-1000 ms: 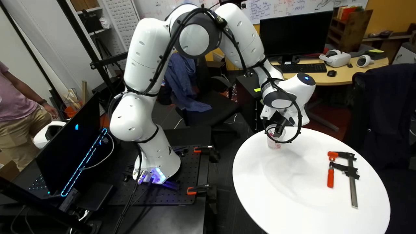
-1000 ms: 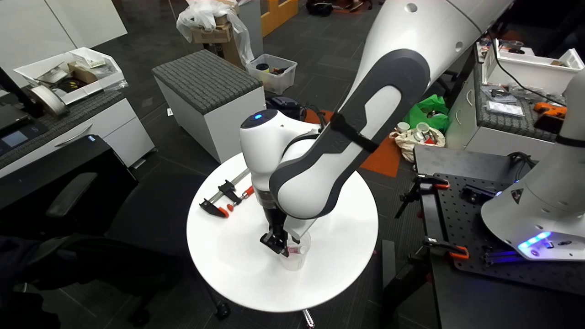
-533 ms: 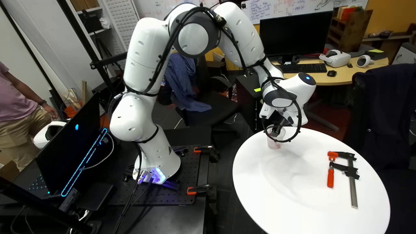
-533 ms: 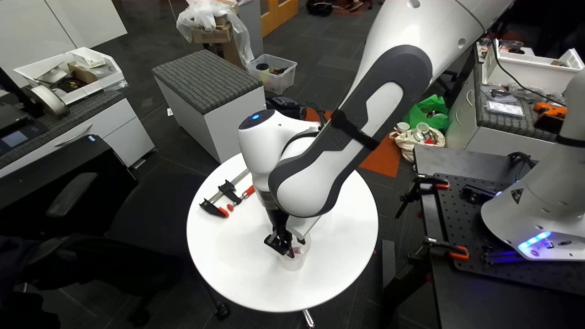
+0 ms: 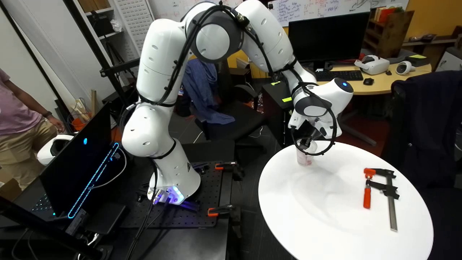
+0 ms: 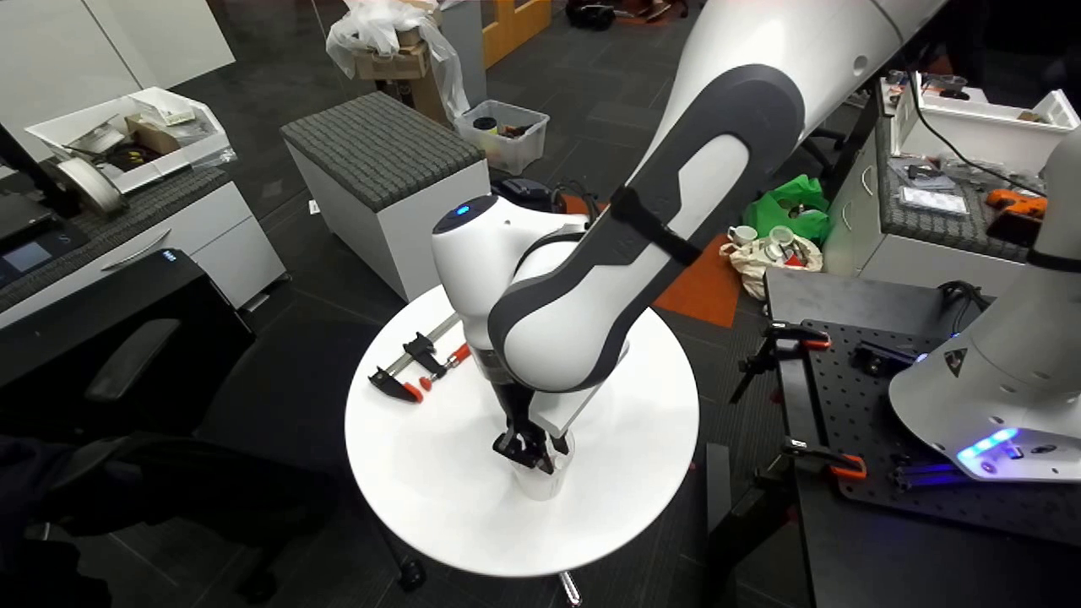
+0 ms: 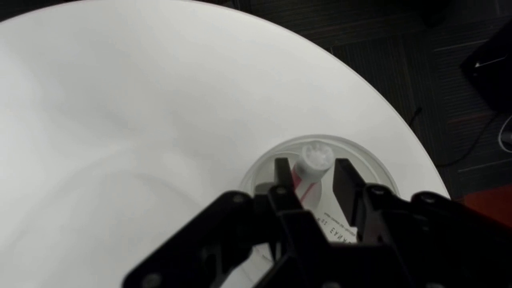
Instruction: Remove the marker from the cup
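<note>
The translucent cup (image 5: 304,159) stands upright near the edge of the round white table (image 5: 325,231); it also shows in an exterior view (image 6: 539,485). The red marker with a whitish end (image 7: 316,158) leans inside the cup, its end toward the wrist camera. In the exterior views it is mostly hidden by the gripper and the cup wall. My gripper (image 7: 313,166) points down at the cup mouth, with its fingers apart on either side of the marker. The marker is close to the left finger in the wrist view, and a gap shows to the right finger. Contact cannot be told.
A red-and-black bar clamp (image 5: 390,195) lies on the table away from the cup; it also shows in an exterior view (image 6: 422,355). The cup is close to the table's rim. A black bench (image 5: 187,238) carries the arm base. Chairs stand around the table.
In an exterior view my gripper has shifted a little to the right, its fingers now over the cup mouth. The marker, partly seen there before, is now mostly hidden. The cup has not moved.
</note>
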Available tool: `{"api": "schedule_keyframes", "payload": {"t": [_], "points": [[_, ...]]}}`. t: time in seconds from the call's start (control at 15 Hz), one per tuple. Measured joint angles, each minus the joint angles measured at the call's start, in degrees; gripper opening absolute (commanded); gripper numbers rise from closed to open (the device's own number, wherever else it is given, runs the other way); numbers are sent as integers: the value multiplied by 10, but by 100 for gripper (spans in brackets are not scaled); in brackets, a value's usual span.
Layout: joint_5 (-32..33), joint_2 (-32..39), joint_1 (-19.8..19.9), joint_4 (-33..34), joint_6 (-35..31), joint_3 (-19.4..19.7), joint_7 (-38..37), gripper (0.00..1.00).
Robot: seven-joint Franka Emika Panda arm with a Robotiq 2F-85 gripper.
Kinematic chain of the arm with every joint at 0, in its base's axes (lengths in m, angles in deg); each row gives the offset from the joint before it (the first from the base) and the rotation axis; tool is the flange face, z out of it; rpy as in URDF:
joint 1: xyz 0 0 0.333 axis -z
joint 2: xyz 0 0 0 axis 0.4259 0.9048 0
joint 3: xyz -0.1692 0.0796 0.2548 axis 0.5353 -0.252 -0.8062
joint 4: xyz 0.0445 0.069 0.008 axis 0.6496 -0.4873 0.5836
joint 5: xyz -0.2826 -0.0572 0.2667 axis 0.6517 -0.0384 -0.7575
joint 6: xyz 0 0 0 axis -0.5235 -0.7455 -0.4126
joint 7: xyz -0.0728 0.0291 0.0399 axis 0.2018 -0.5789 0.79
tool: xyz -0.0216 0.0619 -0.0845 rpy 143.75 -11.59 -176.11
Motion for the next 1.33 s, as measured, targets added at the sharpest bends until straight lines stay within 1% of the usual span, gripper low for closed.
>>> {"api": "schedule_keyframes", "payload": {"t": [0.07, 0.13, 0.2, 0.27, 0.93, 1.13, 1.33], "points": [[0, 0, 0, 1, 3, 0, 0, 8], [0, 0, 0, 3, 5, 0, 0, 2], [0, 0, 0, 4, 8, 0, 0, 0], [0, 0, 1, 5, 10, 0, 0, 5], [0, -3, 0, 8, 13, 0, 0, 5], [-1, -17, 0, 4, 13, 0, 0, 5], [-3, -48, 0, -14, 15, -1, 0, 5]]}}
